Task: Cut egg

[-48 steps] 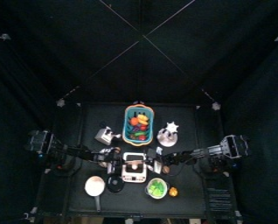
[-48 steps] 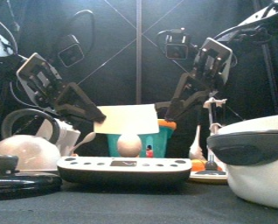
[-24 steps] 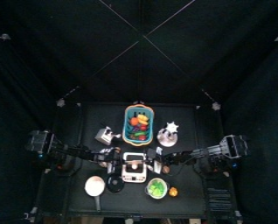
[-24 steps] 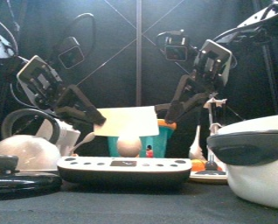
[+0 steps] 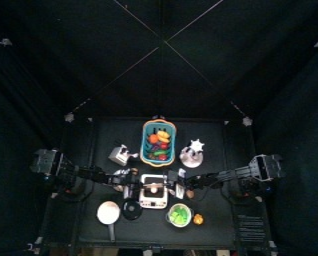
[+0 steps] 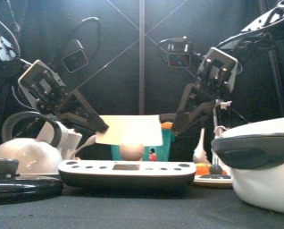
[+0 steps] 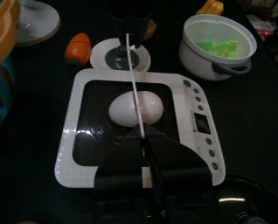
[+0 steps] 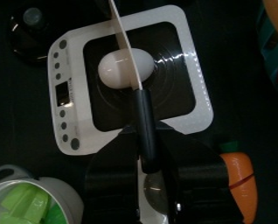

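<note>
Egg (image 7: 138, 109) sits whole at the centre of the white scale (image 7: 86, 87), near-middle of the table (image 5: 215, 135). No cut visible yet. Both arms hold the wide cutter blade (image 6: 132, 131) between them: left gripper (image 7: 153, 154) closed on its near end, right gripper (image 8: 145, 131) closed on the other, blade edge running straight across the egg's top in both wrist views. From the front the blade hangs just above or at the egg; can't tell if it touches. Judgement: positioning done, press-through cut still entirely to do. Green-filled bowl (image 7: 219, 42) right of the scale, basket (image 5: 159, 141) beyond it, both well apart from the blade.
</note>
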Robot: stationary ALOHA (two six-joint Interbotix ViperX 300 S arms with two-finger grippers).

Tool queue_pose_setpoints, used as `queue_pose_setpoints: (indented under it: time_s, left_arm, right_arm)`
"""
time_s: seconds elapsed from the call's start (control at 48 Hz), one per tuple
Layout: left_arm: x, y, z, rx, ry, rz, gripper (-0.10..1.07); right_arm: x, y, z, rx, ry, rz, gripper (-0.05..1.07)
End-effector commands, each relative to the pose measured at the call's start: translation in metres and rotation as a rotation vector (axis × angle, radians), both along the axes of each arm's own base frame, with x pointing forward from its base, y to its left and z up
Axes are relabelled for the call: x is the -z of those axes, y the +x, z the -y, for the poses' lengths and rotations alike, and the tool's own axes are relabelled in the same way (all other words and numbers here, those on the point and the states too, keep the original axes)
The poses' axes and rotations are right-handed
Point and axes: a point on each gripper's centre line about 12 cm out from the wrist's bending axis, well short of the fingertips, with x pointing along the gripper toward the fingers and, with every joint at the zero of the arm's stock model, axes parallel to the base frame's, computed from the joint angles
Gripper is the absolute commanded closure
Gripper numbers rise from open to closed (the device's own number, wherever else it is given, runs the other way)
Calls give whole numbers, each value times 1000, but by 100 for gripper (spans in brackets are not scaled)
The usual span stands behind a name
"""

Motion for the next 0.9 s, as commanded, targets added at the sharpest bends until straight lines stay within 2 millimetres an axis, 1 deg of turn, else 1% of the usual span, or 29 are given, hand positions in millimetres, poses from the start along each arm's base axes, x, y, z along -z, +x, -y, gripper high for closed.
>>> queue_pose_setpoints:
  time_s: [0.0,0.188,0.542,0.875]
  left_arm:
    - [5,-3,2,8,4,-30,66]
    - [5,-3,2,9,4,-32,66]
    - [16,-4,0,1,9,-87,67]
    - [19,-4,-4,-10,10,-99,67]
  right_arm:
    - [-3,1,4,28,8,2,61]
    - [-3,1,4,29,9,2,61]
    - [3,3,4,31,9,-13,61]
    - [3,3,4,35,14,-14,61]
